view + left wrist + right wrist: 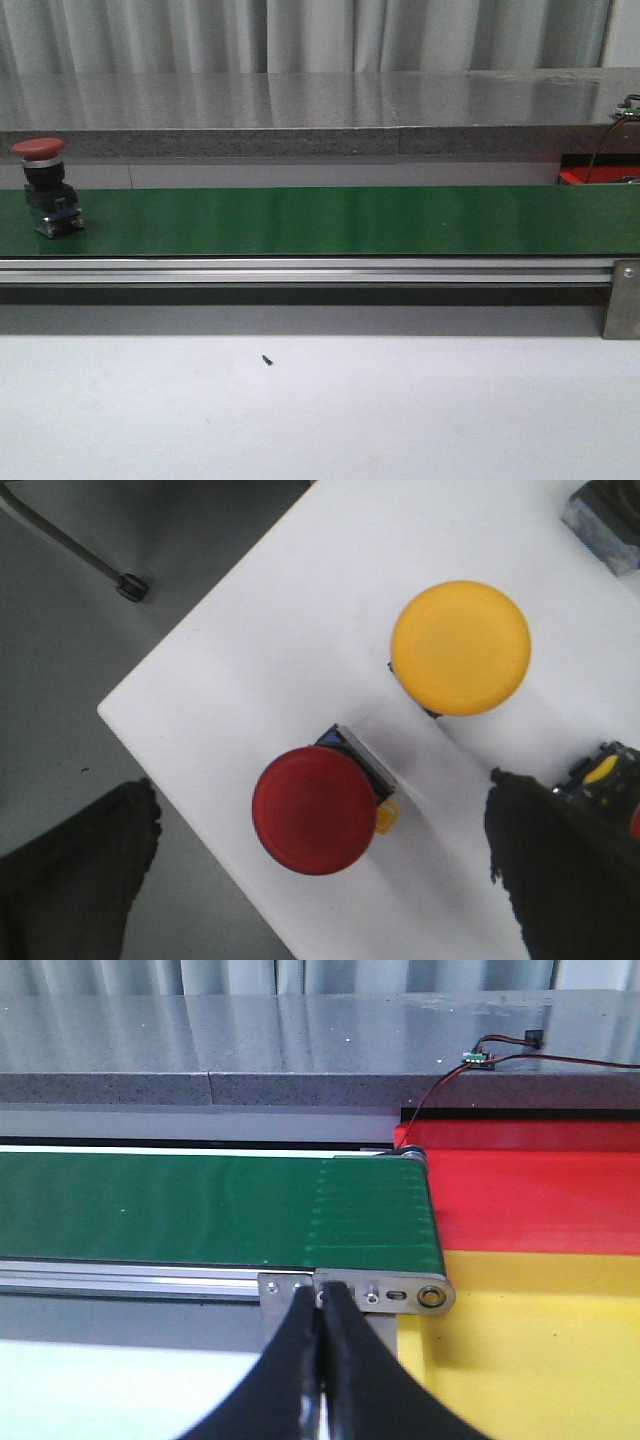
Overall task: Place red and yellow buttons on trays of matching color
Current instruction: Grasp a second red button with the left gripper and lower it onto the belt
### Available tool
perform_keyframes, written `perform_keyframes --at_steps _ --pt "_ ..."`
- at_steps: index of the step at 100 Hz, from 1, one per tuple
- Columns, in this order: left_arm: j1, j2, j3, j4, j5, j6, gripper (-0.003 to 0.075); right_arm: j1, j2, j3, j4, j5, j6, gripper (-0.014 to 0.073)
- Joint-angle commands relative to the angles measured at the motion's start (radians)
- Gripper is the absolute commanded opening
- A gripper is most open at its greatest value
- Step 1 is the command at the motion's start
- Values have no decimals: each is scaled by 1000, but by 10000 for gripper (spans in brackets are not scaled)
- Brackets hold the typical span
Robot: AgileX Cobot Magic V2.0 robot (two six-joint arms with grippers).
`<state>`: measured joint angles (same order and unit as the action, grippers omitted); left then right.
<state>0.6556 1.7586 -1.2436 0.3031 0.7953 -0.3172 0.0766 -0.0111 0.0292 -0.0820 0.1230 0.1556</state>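
A red button point(45, 190) with a black body stands upright on the green belt point(330, 220) at its far left end. Seen from above in the left wrist view, another red button point(315, 810) and a yellow button point(460, 647) stand on a white table near its corner. My left gripper point(320, 795) hangs open above that red button, fingers point(80, 870) wide apart and touching nothing. My right gripper point(322, 1300) is shut and empty, in front of the belt's right end. Past that end lie the red tray point(540, 1195) and the yellow tray point(540, 1360).
A metal rail point(300, 270) runs along the belt's front, with a bracket point(620, 300) at its right. A grey stone ledge point(300, 110) lies behind, carrying a wired small board point(476, 1057). Another small red-capped part point(603, 770) sits by the left gripper's right finger.
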Motion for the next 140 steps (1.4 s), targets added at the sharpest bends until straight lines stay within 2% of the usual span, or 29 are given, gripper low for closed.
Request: perform_keyframes --at_steps 1,52,62,116,130,140 --pt "9 -37 -27 23 -36 -17 642 -2 -17 -18 -10 -83 -3 -67" --pt "21 63 -27 -20 -51 -24 641 -2 -17 -18 -10 -83 -3 -67" --pt "21 65 -27 -22 -51 -24 620 -2 -17 -18 -10 -83 -3 -67" --pt "21 64 -27 -22 -37 -24 130 -2 -17 -18 -10 -83 -3 -67" --pt "21 24 -27 -22 -21 -24 38 -2 -17 -18 -10 -83 -3 -67" --pt "19 -37 -27 -28 -11 -24 10 -2 -17 -18 -10 -83 -3 -67"
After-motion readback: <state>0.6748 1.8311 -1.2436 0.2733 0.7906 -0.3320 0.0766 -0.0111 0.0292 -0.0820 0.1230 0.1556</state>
